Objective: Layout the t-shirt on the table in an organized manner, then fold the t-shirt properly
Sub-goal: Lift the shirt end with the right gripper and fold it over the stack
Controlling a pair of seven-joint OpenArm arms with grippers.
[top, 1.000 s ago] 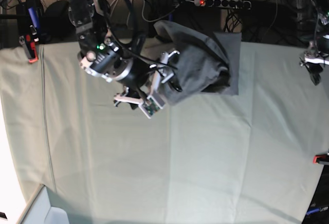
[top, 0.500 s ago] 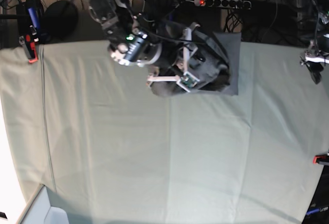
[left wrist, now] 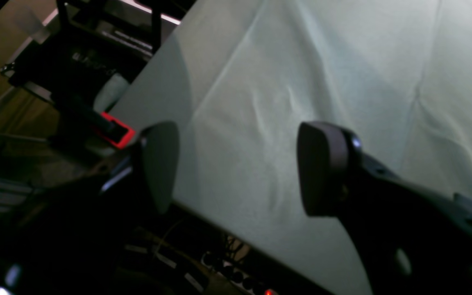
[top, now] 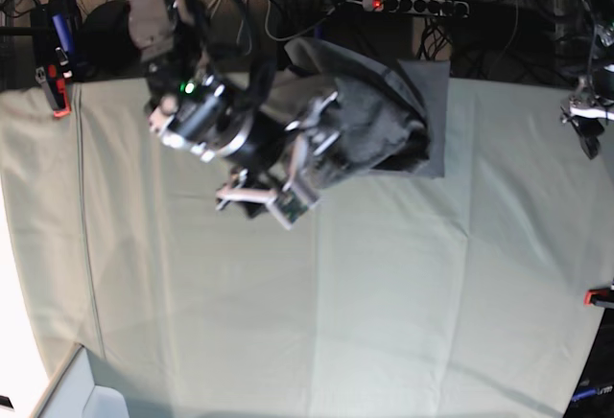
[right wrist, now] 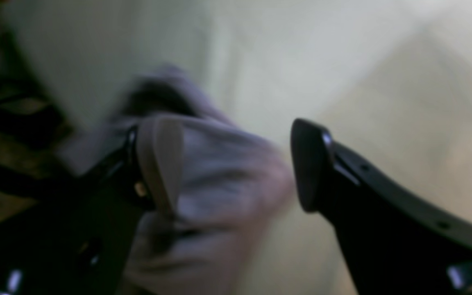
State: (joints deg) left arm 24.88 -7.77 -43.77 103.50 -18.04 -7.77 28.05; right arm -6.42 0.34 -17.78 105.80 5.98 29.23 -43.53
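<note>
Jaws of the right gripper stand spread over the crumpled plain grey cotton t-shirt, gripping nothing. Shirt lies toward twelve o'clock on the pale mint-green cloth-covered table. At three o'clock the left gripper hangs spread, empty.

The right arm is a black and silver build with rounded joint housings, a small green light on its upper housing and black cables looping around it. Its tool carries pale, whitish finger brackets and a small green circuit board near the tip. Seen up close, that right tool has dark, curved fingers with flat oval pads and small screw holes along the metal. The left tool looks the same: black fingers, grey oval pads, small round screws.
</note>
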